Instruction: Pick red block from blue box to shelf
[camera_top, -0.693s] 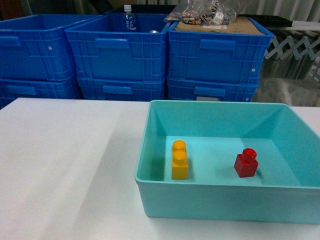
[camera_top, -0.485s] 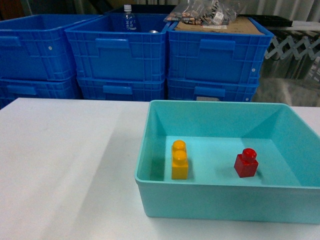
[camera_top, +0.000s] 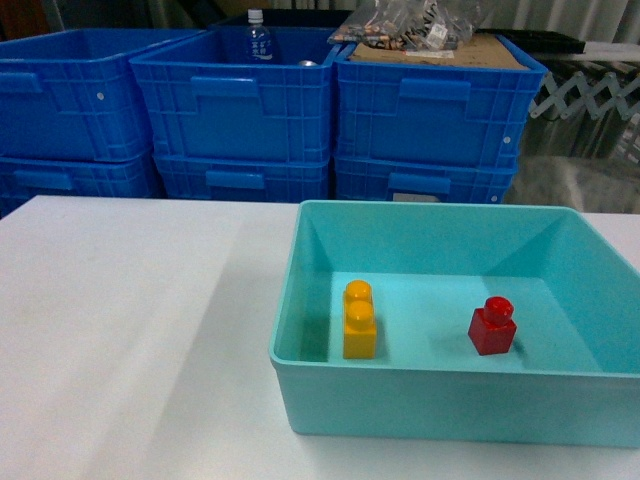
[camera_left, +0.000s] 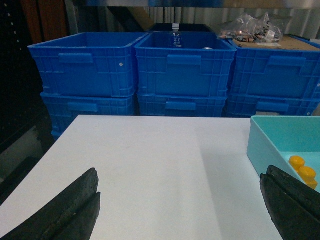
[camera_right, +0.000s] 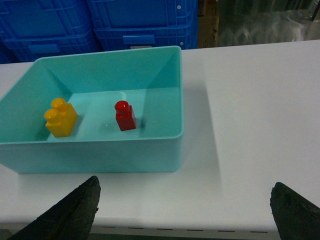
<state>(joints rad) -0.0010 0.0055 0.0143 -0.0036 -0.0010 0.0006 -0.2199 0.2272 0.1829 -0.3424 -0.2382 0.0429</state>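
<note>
Glossy red block (camera_top: 492, 326) stands upright on floor of blue box (camera_top: 400, 400), right of yellow brick (camera_top: 360, 320), clear of walls. Looks light, rigid, likely slippery plastic (stud on top too small for sure purchase). Best hold: flat opposite sides of cube body, low. Right gripper (camera_right: 182, 210) spread wide, empty, short of box rim. Left gripper (camera_left: 182, 210) likewise wide apart over table (camera_left: 150, 165), holding nothing. Shelf probably out of view.

Yellow brick (camera_top: 360, 320), white table (camera_top: 130, 330), stacked blue crates (camera_top: 235, 110) behind.
</note>
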